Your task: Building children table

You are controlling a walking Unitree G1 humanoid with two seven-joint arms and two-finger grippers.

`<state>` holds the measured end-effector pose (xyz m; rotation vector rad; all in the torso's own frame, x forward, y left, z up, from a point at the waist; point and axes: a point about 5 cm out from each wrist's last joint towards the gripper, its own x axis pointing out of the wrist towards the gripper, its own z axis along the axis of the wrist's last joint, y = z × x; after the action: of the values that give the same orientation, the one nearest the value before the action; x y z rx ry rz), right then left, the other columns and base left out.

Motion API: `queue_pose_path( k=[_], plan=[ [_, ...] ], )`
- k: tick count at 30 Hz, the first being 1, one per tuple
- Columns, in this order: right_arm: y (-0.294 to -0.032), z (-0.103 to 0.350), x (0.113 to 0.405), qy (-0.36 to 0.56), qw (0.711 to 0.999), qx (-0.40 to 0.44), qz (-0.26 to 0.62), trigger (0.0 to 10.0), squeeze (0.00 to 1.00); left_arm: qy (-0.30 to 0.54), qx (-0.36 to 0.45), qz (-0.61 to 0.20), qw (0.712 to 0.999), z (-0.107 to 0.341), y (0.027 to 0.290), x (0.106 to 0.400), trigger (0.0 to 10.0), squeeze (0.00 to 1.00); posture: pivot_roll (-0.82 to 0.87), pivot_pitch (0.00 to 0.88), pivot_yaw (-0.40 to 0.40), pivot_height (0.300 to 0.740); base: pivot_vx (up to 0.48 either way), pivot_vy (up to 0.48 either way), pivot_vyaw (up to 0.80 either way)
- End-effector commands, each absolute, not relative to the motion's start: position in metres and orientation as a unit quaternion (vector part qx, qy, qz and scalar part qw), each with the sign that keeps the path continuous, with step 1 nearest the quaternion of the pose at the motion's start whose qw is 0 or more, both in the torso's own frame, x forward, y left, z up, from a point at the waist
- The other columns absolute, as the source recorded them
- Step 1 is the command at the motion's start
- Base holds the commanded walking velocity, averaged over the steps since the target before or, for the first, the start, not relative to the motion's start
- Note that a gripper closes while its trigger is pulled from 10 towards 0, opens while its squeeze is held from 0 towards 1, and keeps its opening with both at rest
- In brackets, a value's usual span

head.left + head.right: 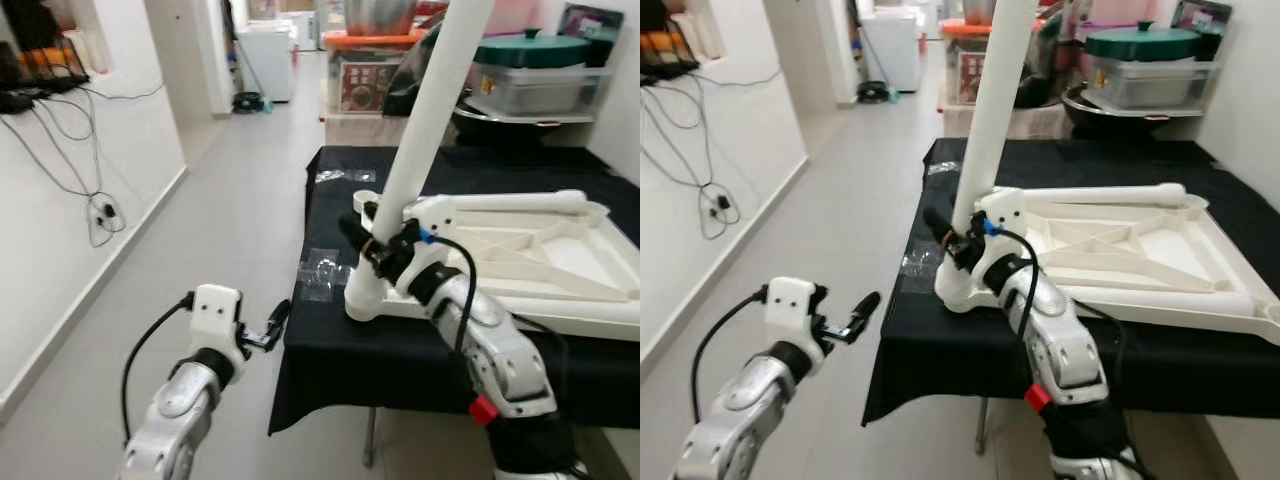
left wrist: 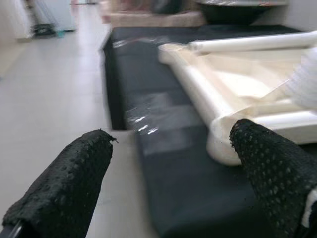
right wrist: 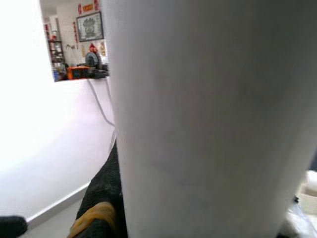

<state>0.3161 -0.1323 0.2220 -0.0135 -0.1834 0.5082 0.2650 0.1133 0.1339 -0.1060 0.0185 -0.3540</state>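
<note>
White table leg (image 1: 425, 120) is held tilted in the air above the upturned children's tabletop (image 1: 560, 262) on the black-draped table (image 1: 330, 340); right gripper (image 1: 378, 243) pinches it low, a sensible hold since the long stiff plastic tube looks light but smooth and likely to lever or slip. Left gripper (image 1: 272, 325) hovers off the table's near-left edge, fingers spread and empty. Left wrist view adds the clear plastic wrap (image 2: 148, 116) on the cloth beside the tabletop corner; right wrist view adds the leg's surface close up.

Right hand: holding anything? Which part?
Right hand grips the white table leg near its lower end, in the air above the upturned tabletop. Left hand holds nothing.
</note>
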Motion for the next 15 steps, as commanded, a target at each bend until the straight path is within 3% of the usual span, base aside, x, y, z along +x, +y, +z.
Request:
queue_pose_path(
  k=[1,5,15],
  plan=[
    [-0.13,0.224,0.317,-0.1,0.963,-0.007,0.252,10.0,0.0,0.01,-0.05,-0.166,0.985,0.133,0.119,0.267,10.0,0.0,-0.05,0.007,0.039,0.74,0.0,-0.42,0.0],
    [-0.126,0.221,0.316,-0.09,0.962,-0.019,0.257,10.0,0.0,0.007,-0.052,-0.165,0.985,0.134,0.117,0.268,10.0,0.0,-0.05,0.009,0.04,0.74,0.0,-0.422,0.0],
    [-0.118,0.224,0.309,-0.098,0.948,-0.038,0.301,10.0,0.0,0.012,-0.039,-0.159,0.986,0.13,0.122,0.266,10.0,0.0,-0.07,0.027,0.044,0.74,0.0,0.0,0.0]
  ],
)
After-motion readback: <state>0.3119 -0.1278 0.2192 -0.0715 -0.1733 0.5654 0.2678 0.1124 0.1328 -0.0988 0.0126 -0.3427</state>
